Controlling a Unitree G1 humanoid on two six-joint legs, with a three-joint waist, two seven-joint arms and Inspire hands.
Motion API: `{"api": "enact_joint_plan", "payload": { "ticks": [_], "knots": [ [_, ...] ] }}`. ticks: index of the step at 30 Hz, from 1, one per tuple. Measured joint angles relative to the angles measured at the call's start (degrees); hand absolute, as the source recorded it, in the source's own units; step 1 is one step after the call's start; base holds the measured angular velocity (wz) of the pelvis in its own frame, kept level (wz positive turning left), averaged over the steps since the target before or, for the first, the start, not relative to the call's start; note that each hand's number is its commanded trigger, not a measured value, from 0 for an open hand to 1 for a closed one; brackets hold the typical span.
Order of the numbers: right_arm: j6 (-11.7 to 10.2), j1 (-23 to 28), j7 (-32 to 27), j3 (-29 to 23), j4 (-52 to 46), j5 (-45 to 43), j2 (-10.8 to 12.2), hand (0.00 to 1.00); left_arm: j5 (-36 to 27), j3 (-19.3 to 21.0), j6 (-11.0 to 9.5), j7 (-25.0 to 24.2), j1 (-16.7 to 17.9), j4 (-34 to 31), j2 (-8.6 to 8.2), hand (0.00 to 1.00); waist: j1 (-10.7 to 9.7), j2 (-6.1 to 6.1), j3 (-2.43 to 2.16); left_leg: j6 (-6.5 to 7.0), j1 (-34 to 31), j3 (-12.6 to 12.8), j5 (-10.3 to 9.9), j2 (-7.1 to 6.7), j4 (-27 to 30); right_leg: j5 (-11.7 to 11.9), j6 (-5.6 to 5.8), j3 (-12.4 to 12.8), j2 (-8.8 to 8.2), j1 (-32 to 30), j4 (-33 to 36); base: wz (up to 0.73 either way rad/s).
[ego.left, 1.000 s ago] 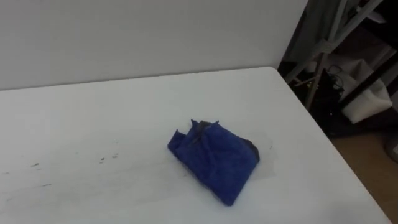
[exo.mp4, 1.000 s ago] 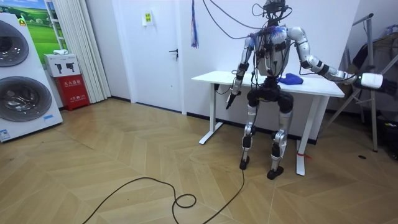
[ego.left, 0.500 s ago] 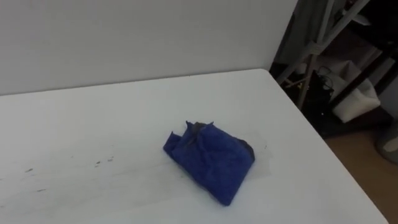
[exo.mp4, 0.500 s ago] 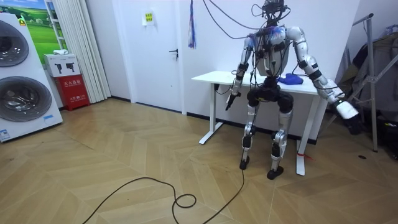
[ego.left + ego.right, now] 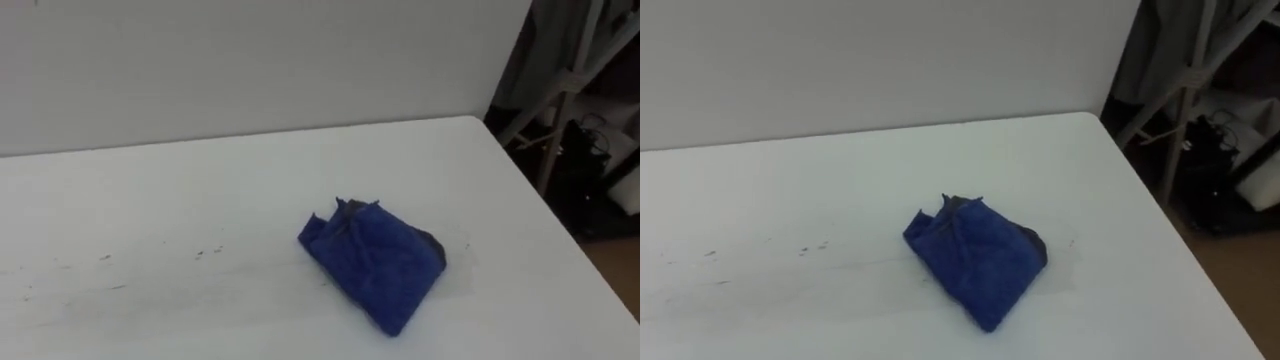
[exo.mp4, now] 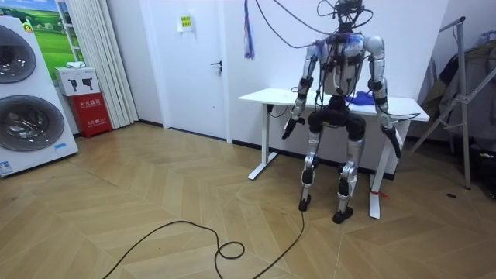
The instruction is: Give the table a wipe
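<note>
A crumpled blue cloth (image 5: 370, 262) lies on the white table (image 5: 150, 190), right of its middle, with no hand on it. In the room view I stand close against the table's near side, facing it, and the cloth (image 6: 361, 97) shows past my right shoulder. Both arms hang down. My left hand (image 6: 288, 128) is below the table's edge at my side. My right hand (image 6: 396, 146) hangs near the table's right end. Both are too small there to read the fingers.
Small dark specks (image 5: 205, 252) and faint streaks mark the tabletop left of the cloth. The table's right edge (image 5: 560, 235) drops to the floor, with a dark stand (image 5: 565, 110) and clutter beyond. A white wall (image 5: 250, 60) backs the table.
My right arm has swung down from stretched out toward the room view's right to hanging at my side. The eye view has shifted; the cloth lies as before.
</note>
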Motion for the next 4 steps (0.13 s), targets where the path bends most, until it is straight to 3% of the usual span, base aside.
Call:
{"api": "enact_joint_plan", "payload": {
  "ticks": [2, 4],
  "knots": [
    [0.1, 0.1, 0.4, 2.3, -0.2, 2.5, 0.4, 0.00, 0.7, -0.1, 0.5, 0.0, 0.3, 0.0, -0.72, 0.00, 0.0, 0.34, 0.43, -0.05, -0.7, -0.7, 0.1, 0.02, 0.3, 0.1, 0.02, -0.7, 0.04, 0.0, -0.6, 0.22],
    [0.0, 0.3, 0.8, 3.9, -0.2, 5.2, 0.7, 0.00, 1.0, -0.1, 0.9, 0.0, 0.7, 0.0, -1.31, 0.00, 0.2, 0.50, 0.44, -0.06, -1.0, -1.1, 0.1, 0.02, 0.4, 0.0, 0.10, -1.1, 0.04, 0.0, -0.7, 0.12]
  ]
}}
